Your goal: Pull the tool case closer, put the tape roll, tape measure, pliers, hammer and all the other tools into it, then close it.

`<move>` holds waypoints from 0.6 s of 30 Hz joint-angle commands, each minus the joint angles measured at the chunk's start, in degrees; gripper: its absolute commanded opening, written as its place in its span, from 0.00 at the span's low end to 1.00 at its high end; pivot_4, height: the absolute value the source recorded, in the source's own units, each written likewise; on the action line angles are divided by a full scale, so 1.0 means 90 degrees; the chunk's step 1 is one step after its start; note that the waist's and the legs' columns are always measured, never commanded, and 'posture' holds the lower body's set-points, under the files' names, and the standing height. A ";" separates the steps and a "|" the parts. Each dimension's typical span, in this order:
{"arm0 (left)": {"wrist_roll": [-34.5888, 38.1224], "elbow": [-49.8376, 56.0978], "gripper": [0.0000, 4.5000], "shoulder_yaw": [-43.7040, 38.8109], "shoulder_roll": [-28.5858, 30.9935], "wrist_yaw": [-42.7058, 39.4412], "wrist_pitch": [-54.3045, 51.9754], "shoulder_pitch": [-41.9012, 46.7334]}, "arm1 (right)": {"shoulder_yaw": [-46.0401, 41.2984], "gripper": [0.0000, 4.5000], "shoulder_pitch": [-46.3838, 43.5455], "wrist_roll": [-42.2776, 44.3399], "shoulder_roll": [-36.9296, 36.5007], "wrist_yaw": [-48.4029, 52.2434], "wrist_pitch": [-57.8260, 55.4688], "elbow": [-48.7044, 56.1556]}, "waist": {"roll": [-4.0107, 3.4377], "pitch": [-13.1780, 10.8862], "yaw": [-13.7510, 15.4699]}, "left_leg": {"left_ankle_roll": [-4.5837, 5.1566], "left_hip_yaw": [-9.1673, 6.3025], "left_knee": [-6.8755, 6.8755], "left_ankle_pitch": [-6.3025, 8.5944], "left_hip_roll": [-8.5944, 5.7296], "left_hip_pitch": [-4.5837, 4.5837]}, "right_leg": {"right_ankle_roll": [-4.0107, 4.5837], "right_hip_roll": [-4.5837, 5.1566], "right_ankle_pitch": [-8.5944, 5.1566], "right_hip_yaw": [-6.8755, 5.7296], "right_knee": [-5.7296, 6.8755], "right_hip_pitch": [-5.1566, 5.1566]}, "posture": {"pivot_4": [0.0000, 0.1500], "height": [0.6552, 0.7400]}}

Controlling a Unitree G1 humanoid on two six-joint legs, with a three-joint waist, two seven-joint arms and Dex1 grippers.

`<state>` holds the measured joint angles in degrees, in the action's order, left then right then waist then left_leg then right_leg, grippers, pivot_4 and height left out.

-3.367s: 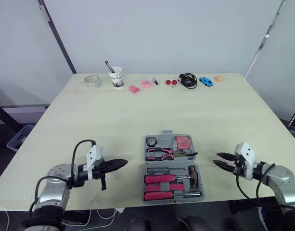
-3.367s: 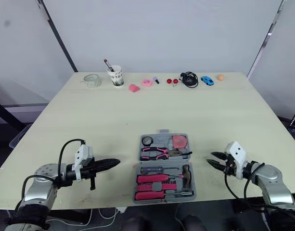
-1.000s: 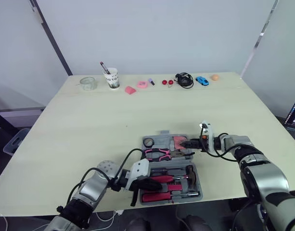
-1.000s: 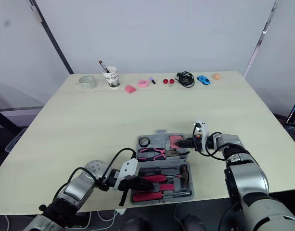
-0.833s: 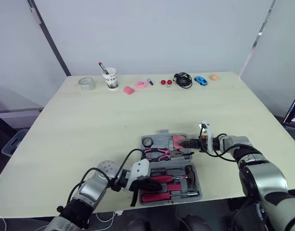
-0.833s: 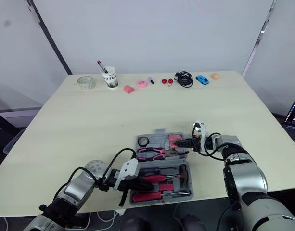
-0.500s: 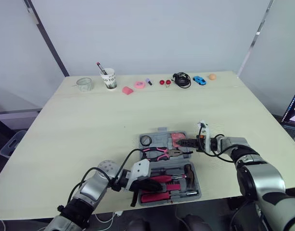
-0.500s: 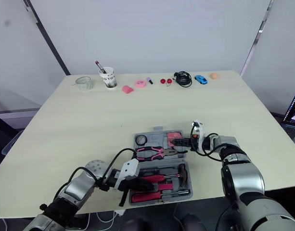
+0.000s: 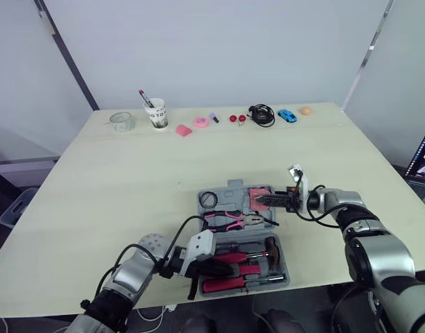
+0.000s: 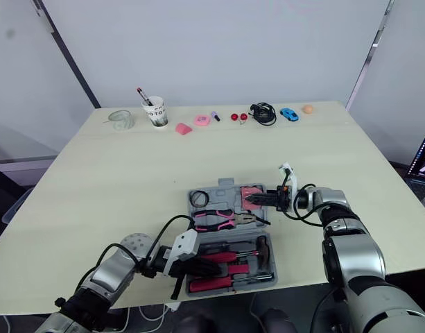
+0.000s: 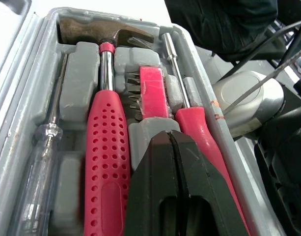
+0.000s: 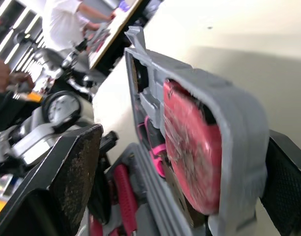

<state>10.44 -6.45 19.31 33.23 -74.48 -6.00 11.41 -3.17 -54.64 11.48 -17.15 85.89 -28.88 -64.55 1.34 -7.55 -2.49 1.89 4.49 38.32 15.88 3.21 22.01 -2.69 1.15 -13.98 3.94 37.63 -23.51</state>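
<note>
Tabletop (image 9: 129, 173): case lid (image 9: 227, 195) now raised (right gripper (image 9: 261, 200)).

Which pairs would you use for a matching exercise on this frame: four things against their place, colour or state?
Things:
1. hammer
2. tape measure
3. paper cup
4. left tool

Descriptions:
a. at the far edge of the table, with a pen in it
b. shut, over the near half of the tool case
c. red dotted grip, brown steel head
d. pink, in the case's far half

Pairs: 1-c, 2-d, 3-a, 4-b
</note>
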 commanded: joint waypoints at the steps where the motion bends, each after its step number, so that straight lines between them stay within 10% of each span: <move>1: 0.0358 0.0177 0.01 -0.0316 0.0035 -0.0007 -0.0027 -0.0228 | 0.0117 1.00 -0.0042 0.0158 -0.0195 0.0539 -0.0104 0.0707 | -0.0004 -0.0003 -0.0001 | 0.0000 0.0000 0.0000 0.0000 0.0000 0.0001 | 0.0000 0.0000 0.0000 0.0000 0.0000 -0.0001 | 1.00 1.00; 18: 0.2192 0.1106 0.01 -0.3165 0.1741 -0.0576 -0.0420 -0.2178 | 0.0815 1.00 0.2575 0.1843 -0.1717 0.0229 -0.2269 0.6354 | -0.0014 -0.0015 0.0032 | 0.0000 -0.0031 -0.0011 0.0001 0.0002 0.0036 | 0.0023 0.0073 -0.0014 -0.0060 -0.0031 -0.0016 | 1.00 1.00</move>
<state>27.78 2.70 -5.15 47.39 -78.61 -8.94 -6.23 5.89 -33.69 25.18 -31.11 89.73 -47.21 -14.58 1.21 -7.68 -2.21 1.89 4.21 38.22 15.88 3.23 22.35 -2.48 1.85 -14.11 3.32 37.32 -23.66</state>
